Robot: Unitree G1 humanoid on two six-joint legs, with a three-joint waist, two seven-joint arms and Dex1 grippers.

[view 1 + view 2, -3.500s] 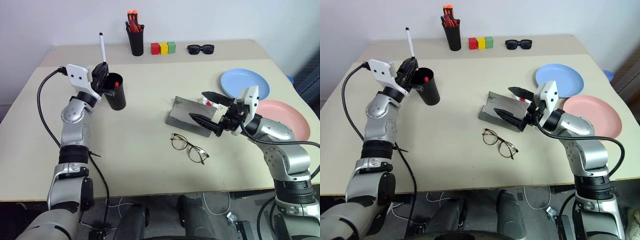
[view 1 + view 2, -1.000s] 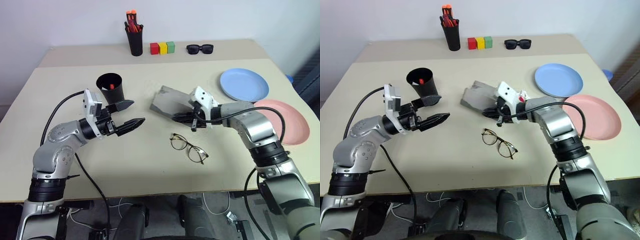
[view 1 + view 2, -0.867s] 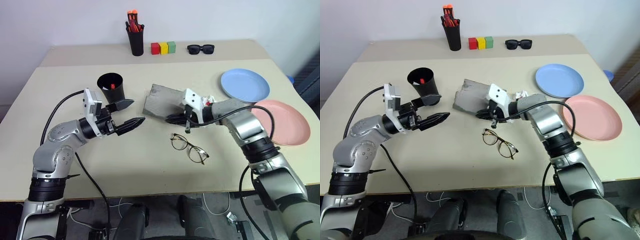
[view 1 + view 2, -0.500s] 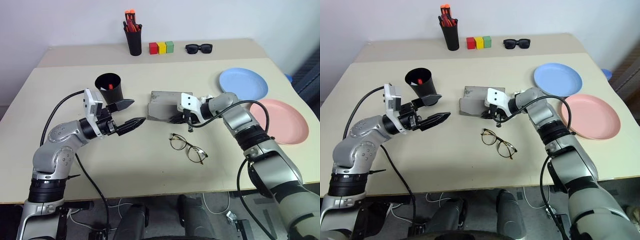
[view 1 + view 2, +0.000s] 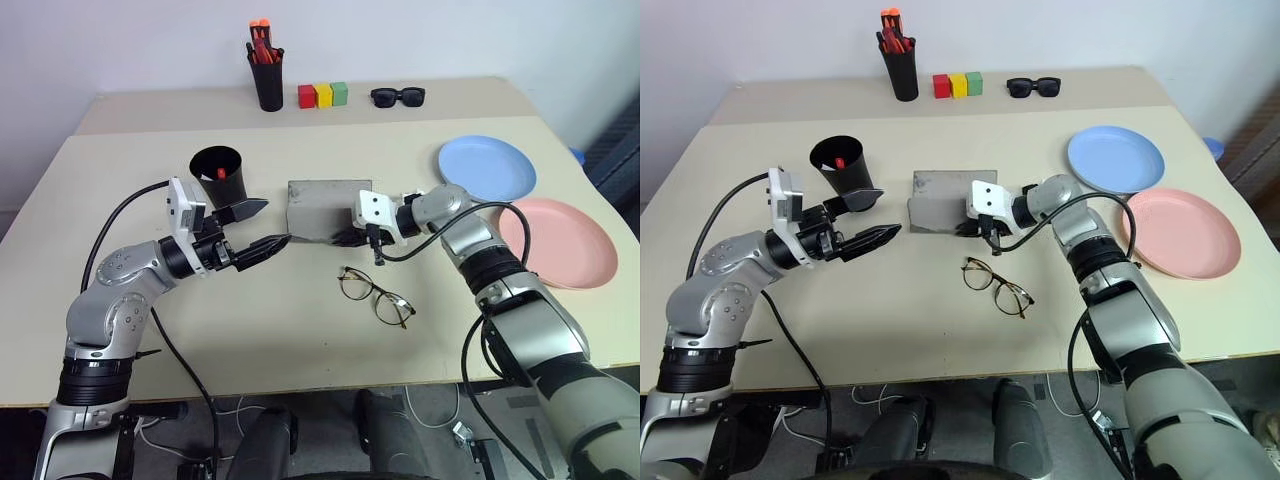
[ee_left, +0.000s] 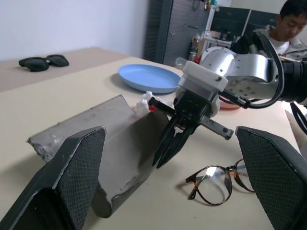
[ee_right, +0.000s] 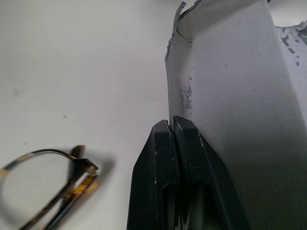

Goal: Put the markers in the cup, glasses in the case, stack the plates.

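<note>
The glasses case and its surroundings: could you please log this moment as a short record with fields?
case: grey, open, lying mid-table
right gripper: shut, tips at the case's near edge
left gripper: open, level, pointing at the case
glasses: on the table in front of the case, outside it
cup: upright, red marker inside
plates: blue and pink, unstacked

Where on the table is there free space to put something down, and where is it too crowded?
Free: the near edge in front of the glasses, and the strip between the case and the coloured blocks. Crowded: between the cup, case and glasses, where the left gripper and right gripper work.
</note>
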